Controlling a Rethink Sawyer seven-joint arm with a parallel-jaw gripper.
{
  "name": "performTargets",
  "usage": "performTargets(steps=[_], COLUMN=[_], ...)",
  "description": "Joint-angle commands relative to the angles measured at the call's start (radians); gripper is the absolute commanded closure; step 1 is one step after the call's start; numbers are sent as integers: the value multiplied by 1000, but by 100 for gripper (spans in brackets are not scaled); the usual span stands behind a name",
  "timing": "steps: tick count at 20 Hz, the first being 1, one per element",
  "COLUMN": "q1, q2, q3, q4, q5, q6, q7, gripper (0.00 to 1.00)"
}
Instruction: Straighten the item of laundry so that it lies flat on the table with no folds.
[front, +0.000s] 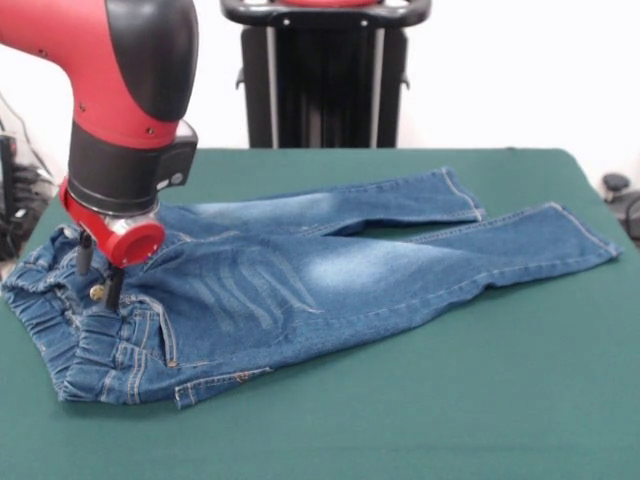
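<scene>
Hanging over the waistband end of the jeans (290, 285), my tool (99, 272) comes down from the red and black arm at the picture's left. Its two dark fingers (85, 254) stand a little apart, spread, with nothing clamped between them; their tips reach down to the gathered elastic waistband, close by the metal button (97, 292), though I cannot tell whether they press the denim. The jeans lie on the green counter (450, 400), waistband at the left, both legs running out to the right, side by side.
</scene>
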Motion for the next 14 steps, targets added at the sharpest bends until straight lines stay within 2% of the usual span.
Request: performTargets(steps=[1, 8, 14], q1=[48, 73, 64], q2=[84, 100, 101], q3=[22, -33, -32], q4=[26, 39, 49], q5=[-48, -72, -52], q6=[-51, -46, 0], q7=[5, 11, -20], gripper=[0, 0, 0])
